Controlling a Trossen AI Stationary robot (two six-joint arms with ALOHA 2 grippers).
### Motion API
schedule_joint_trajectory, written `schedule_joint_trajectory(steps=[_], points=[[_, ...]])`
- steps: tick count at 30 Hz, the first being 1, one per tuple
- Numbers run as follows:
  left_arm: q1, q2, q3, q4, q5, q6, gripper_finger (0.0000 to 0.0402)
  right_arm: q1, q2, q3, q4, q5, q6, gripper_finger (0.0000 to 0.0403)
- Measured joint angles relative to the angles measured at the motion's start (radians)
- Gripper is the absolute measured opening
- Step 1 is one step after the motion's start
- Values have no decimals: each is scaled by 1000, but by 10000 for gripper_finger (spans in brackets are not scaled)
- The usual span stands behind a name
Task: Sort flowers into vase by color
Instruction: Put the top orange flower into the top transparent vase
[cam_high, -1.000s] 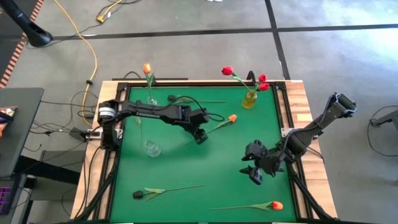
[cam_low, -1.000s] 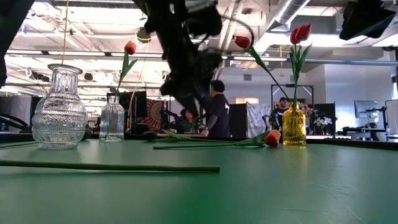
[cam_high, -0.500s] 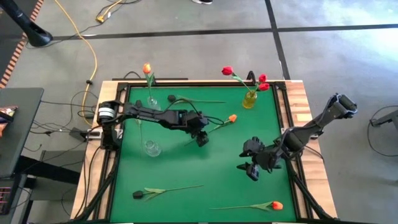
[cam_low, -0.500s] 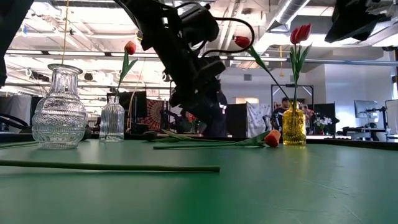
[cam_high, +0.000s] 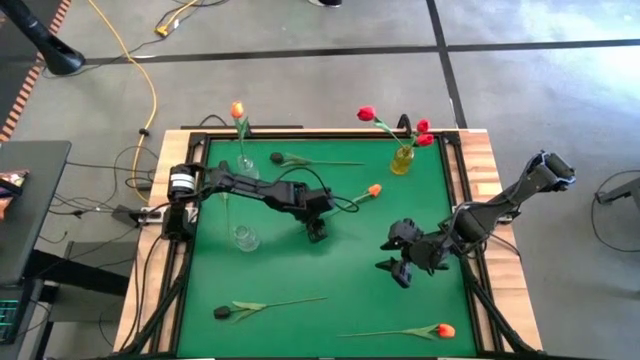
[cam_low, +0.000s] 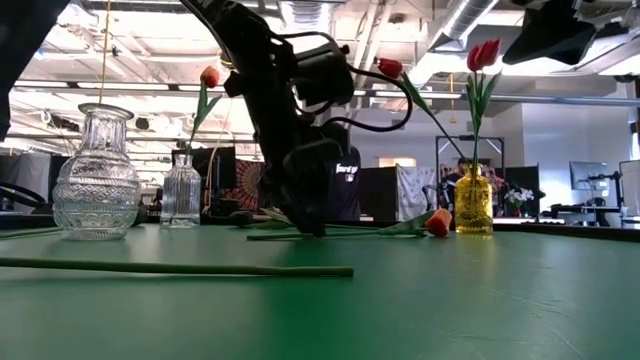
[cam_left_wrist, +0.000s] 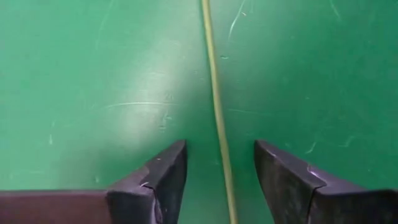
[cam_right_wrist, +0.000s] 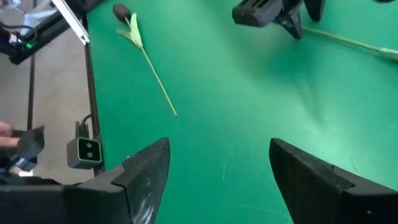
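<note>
Left gripper (cam_high: 316, 233) is down at the mat (cam_high: 330, 270) near the table's middle, jaws parted and straddling the thin stem (cam_left_wrist: 216, 106) of the orange tulip (cam_high: 373, 189); the stem runs between the two fingers (cam_left_wrist: 163, 180), which have not closed on it in the wrist view. That tulip's head lies just beyond, toward the yellow vase (cam_high: 401, 160), which holds red tulips (cam_high: 366, 114). From the low view the left gripper (cam_low: 310, 215) stands right over the stem on the mat.

Right gripper (cam_high: 400, 268) hangs above the mat's right half, fingers (cam_right_wrist: 144, 171) spread wide, gripping nothing.

Further out: a small clear vase (cam_high: 245, 160) at the far left carries one orange tulip (cam_high: 236, 110), a round clear vase (cam_high: 243, 238) stands by the left edge, a dark tulip (cam_high: 278, 158) lies near the far edge, another dark one (cam_high: 222, 313) near the front, and an orange one (cam_high: 445, 330) at the front right.
</note>
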Motion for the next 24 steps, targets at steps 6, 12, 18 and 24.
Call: schedule_joint_trajectory(steps=[6, 12, 18, 24], points=[[-15, -4, 7, -17, -61, 30, 97, -18, 0, 0, 0, 24, -5, 299], [-14, 0, 64, -85, -45, 69, 9, -33, 0, 0, -5, 24, -25, 299], [-13, -43, 156, -158, -44, 96, 2, -32, 0, 0, -8, 23, -50, 299], [8, -134, 250, -164, -13, 124, 0, -32, 0, 0, -53, 22, -49, 299]])
